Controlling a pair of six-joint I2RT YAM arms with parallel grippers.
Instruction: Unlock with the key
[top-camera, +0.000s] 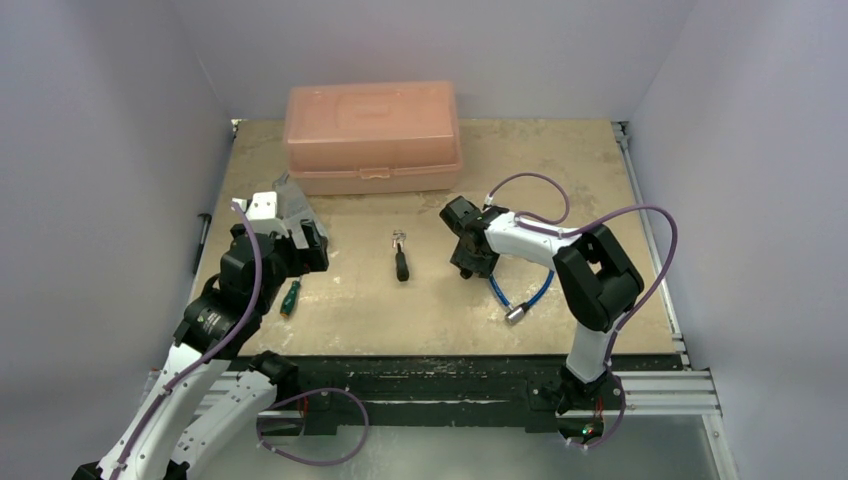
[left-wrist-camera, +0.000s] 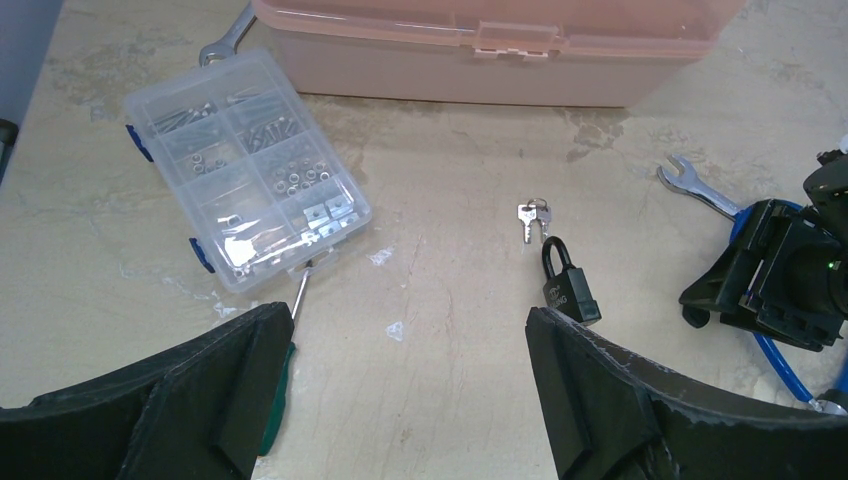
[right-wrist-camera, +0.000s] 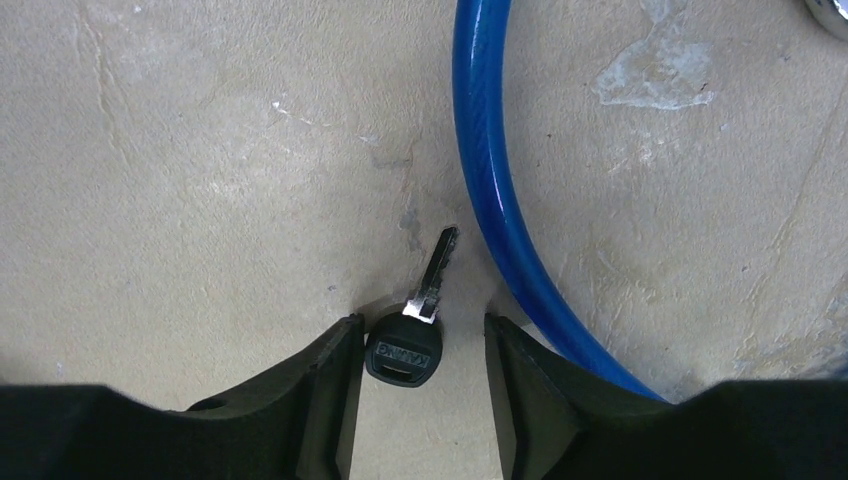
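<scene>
Here, at the right pincer, we see the two fingers standing partly apart, a little wider than the round black head of the key, which sits between them. The head lies against one finger, or very nearly so. A clear gap shows on its other side, so the pincer is not pinching it. As far as we can tell, the key rests on the table. Its short metal blade points away from the pincer toward the blue cable that curves just beside it. We cannot tell whether blade and cable touch.

The left pincer is spread wide, with nothing between its fingers. Beyond it we find the black padlock lying on the table, its shackle pointing toward a small bunch of silver keys just beside it.

Of the containers, the clear compartment box holds screws, nuts and small metal parts, sorted by compartment. The tip of a green-handled screwdriver reaches its near edge. The pink toolbox stands at the far side of the table with its lid down, and we cannot tell what is inside it. A wrench lies near the right arm.
</scene>
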